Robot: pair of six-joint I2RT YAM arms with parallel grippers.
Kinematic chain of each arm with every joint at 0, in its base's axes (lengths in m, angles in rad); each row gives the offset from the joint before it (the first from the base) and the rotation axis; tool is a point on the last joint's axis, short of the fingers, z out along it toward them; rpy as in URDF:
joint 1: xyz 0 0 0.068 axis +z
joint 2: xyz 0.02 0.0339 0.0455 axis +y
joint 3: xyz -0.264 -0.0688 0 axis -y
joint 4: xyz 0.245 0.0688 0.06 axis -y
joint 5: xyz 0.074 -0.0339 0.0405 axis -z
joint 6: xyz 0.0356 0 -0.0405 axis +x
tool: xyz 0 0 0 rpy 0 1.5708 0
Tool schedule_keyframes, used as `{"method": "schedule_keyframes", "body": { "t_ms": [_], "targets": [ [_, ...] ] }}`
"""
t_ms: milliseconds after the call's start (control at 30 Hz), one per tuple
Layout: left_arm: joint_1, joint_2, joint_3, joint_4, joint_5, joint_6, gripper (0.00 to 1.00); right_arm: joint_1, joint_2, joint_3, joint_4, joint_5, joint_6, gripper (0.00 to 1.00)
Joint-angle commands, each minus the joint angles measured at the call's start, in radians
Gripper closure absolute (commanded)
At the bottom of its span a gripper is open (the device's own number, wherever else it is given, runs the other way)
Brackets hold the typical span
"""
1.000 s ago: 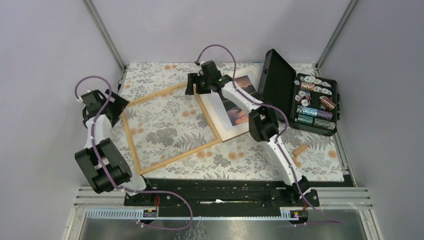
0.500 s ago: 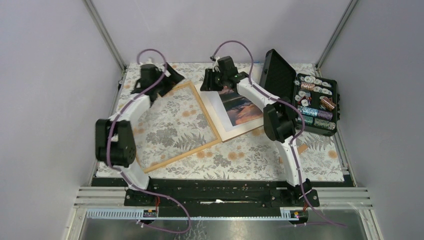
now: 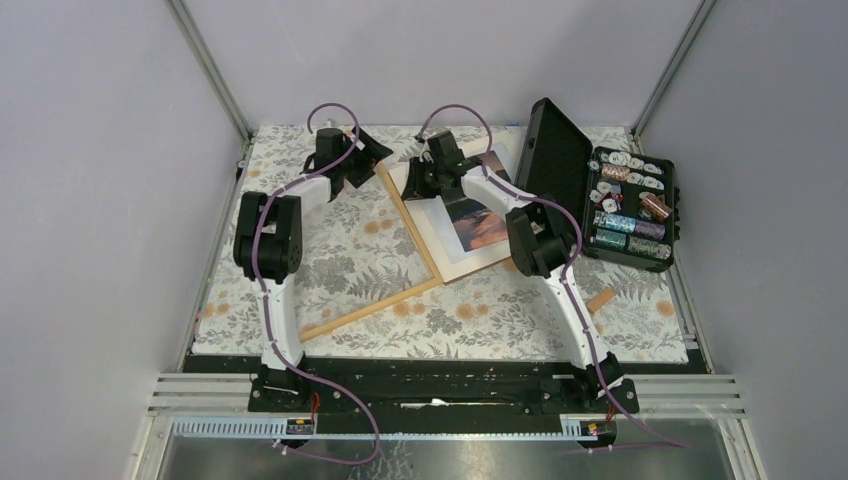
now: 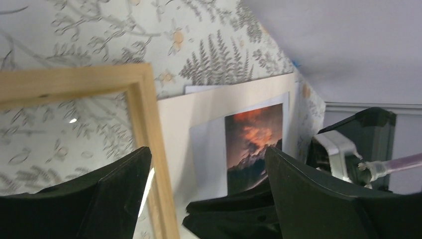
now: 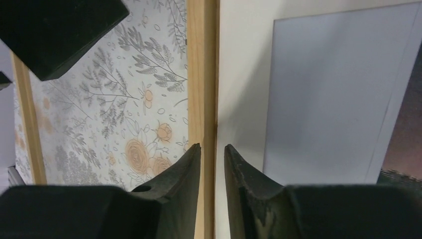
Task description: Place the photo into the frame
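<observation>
The light-wood frame (image 3: 415, 240) lies flat on the floral table. Just right of it the sunset photo (image 3: 480, 215) rests on a cream mat (image 3: 432, 215). My right gripper (image 3: 415, 180) is low over the far end of the frame's right rail (image 5: 201, 74). Its jaws stand narrowly open (image 5: 213, 149); the seam between rail and mat (image 5: 244, 74) shows in the gap, and nothing is clamped. My left gripper (image 3: 362, 158) hangs wide open (image 4: 209, 194) by the frame's far right corner (image 4: 144, 74), with the rail just inside its left finger (image 4: 114, 194) and the photo (image 4: 254, 134) beyond.
An open black hard case (image 3: 555, 170) stands at the back right, its tray (image 3: 630, 205) full of poker chips. A small brown piece (image 3: 600, 300) lies at the front right. My two grippers are close together at the far end of the table.
My left arm swung from the table's left side to the frame's far right corner. My right gripper's jaws narrowed from wide to a slim gap over the rail. The frame and photo stayed put.
</observation>
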Motion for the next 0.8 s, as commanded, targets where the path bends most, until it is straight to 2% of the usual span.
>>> {"method": "schedule_keyframes", "body": {
  "t_ms": [0, 100, 333, 767],
  "targets": [
    [0.002, 0.049, 0.09, 0.128, 0.054, -0.05, 0.12, 0.011, 0.038, 0.067, -0.024, -0.037, 0.011, 0.72],
    [0.002, 0.075, 0.092, 0.148, 0.065, -0.073, 0.14, 0.01, 0.046, 0.077, -0.032, -0.036, 0.015, 0.74],
    [0.002, 0.103, 0.08, 0.175, 0.067, -0.095, 0.14, 0.015, 0.061, 0.097, -0.047, -0.04, 0.006, 0.7],
    [0.013, 0.135, 0.035, 0.195, 0.057, -0.107, 0.15, 0.015, 0.063, 0.102, -0.054, -0.032, 0.0, 0.7]
  ]
}}
